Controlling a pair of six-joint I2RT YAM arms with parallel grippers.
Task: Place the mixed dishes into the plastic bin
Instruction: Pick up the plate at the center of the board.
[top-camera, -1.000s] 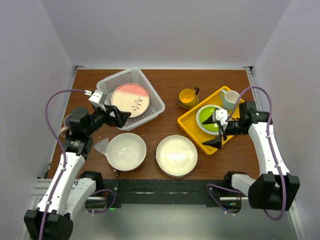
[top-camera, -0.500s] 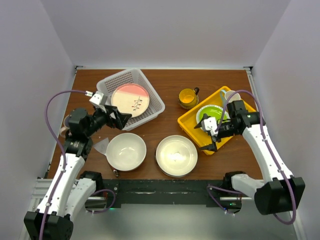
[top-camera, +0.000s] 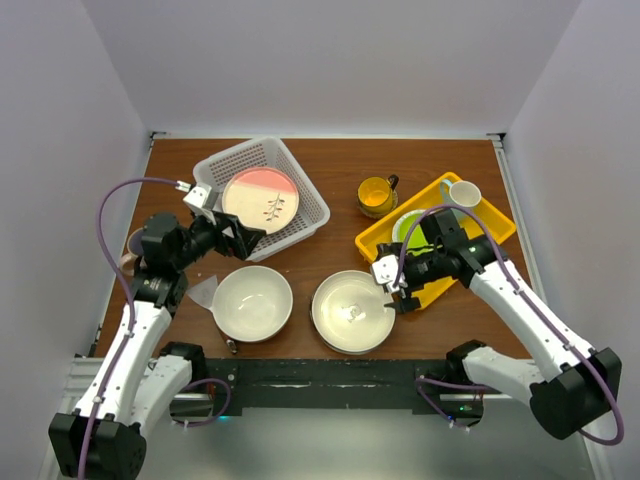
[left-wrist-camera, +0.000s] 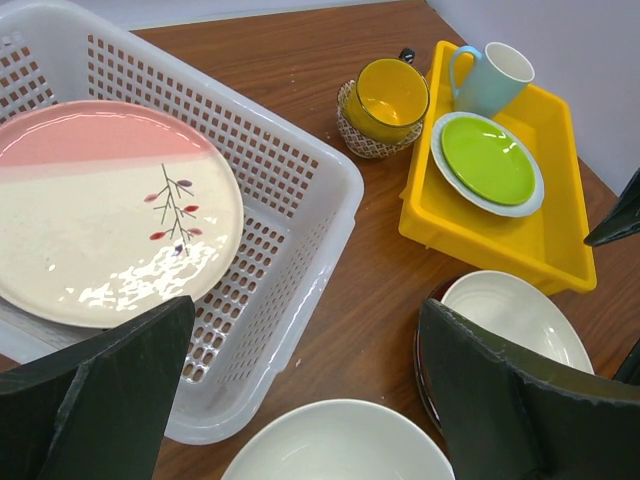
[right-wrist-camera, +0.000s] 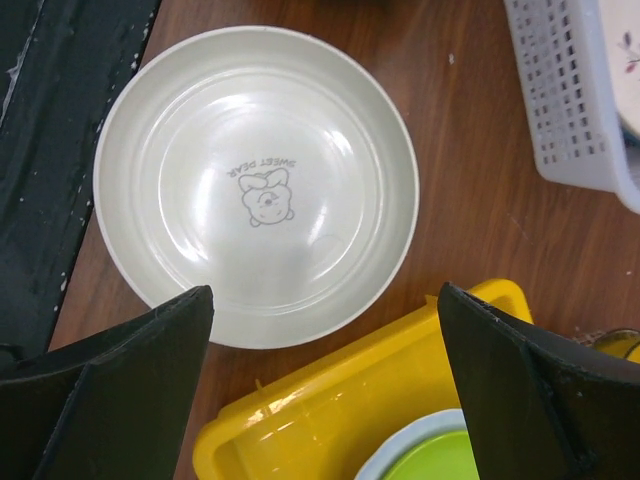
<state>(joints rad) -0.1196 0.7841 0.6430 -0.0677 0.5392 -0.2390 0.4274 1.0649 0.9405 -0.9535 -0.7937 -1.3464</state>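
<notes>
The white plastic bin (top-camera: 304, 207) stands at the back left and holds a cream-pink plate (top-camera: 260, 196); both show in the left wrist view, bin (left-wrist-camera: 300, 190) and plate (left-wrist-camera: 110, 210). A large cream bowl (top-camera: 252, 302) and a cream bowl to its right sit at the front. A yellow mug (top-camera: 376, 194) stands mid-table. A pinkish mug (top-camera: 130, 245) peeks from behind the left arm. My left gripper (top-camera: 236, 238) is open and empty over the bin's near edge. My right gripper (top-camera: 397, 290) is open and empty between the right-hand bowl (right-wrist-camera: 255, 180) and the tray.
A yellow tray (top-camera: 480, 232) at the right holds a lime-green plate (top-camera: 407, 226) and a white cup with teal outside (top-camera: 462, 194). A pale translucent scrap (top-camera: 204, 290) lies left of the large bowl. Walls close in the table on three sides.
My right arm has swung left and forward from over the tray to the right-hand bowl's right edge. The left arm has barely moved.
</notes>
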